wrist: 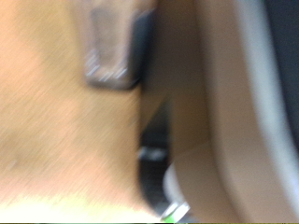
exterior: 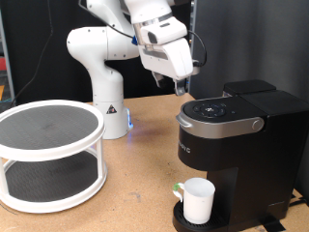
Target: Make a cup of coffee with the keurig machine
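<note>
The keurig machine stands at the exterior view's right, black and boxy, with its silver-grey lid handle down. The white cup stands on the drip tray under the spout. My gripper hangs over the table, beside the machine's lid and higher than it, with nothing seen between the fingers. The wrist view is blurred: one finger shows over the wooden table, with a dark edge of the machine beside it.
A round white two-tier rack with dark mesh shelves stands at the exterior view's left. The white robot base is behind it. A small green bit sits on the cup's handle.
</note>
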